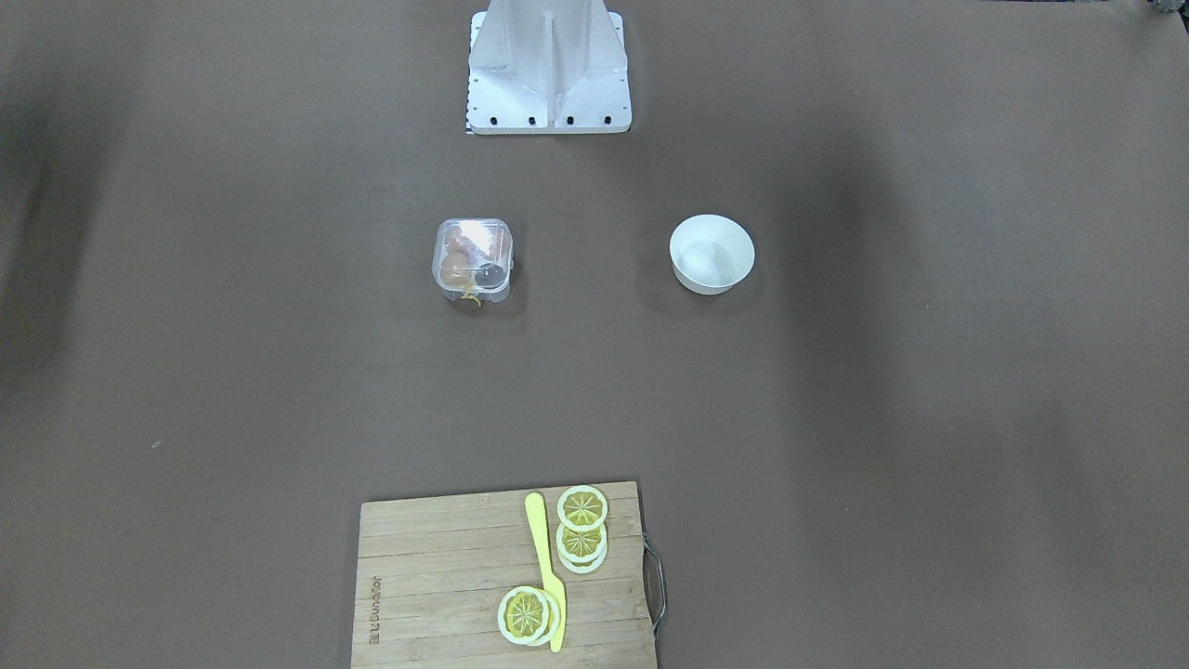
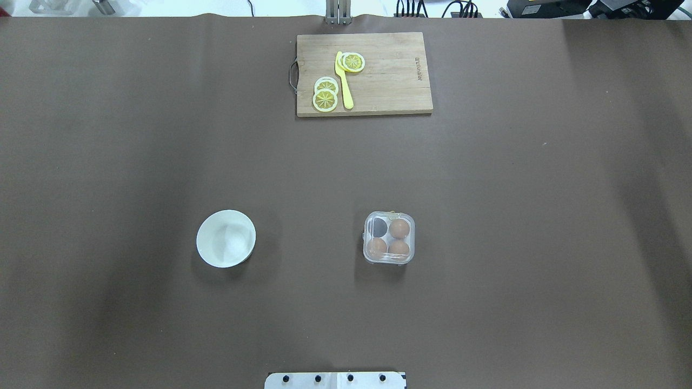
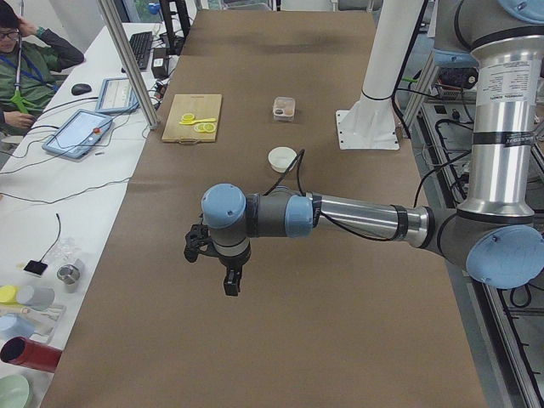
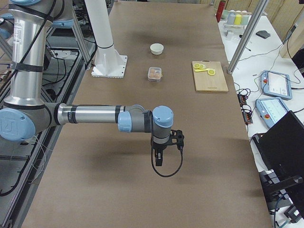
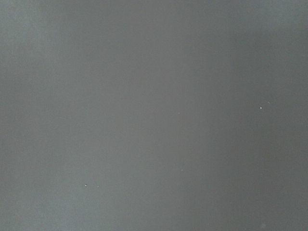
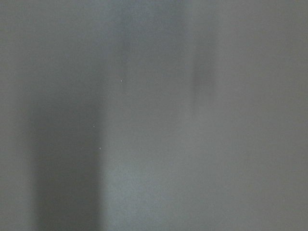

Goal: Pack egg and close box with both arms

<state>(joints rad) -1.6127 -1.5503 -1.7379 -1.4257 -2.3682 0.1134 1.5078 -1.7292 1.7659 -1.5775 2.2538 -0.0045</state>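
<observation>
The clear box (image 2: 389, 237) sits right of the table's middle, and its lid looks down. Three brown eggs lie in its cups: one far right (image 2: 399, 228), one near left (image 2: 377, 247), one near right (image 2: 399, 248). The far-left cup is dark and empty. The box also shows in the front view (image 1: 472, 260). My left gripper (image 3: 231, 287) hangs over bare table far out to the left. My right gripper (image 4: 158, 161) hangs over bare table far out to the right. Both show only in the side views, so I cannot tell whether they are open. Both wrist views show only blank table.
A white bowl (image 2: 226, 238) stands left of the box and looks empty. A wooden cutting board (image 2: 364, 74) with lemon slices and a yellow knife lies at the far edge. The white stand (image 1: 548, 65) is at the robot's base.
</observation>
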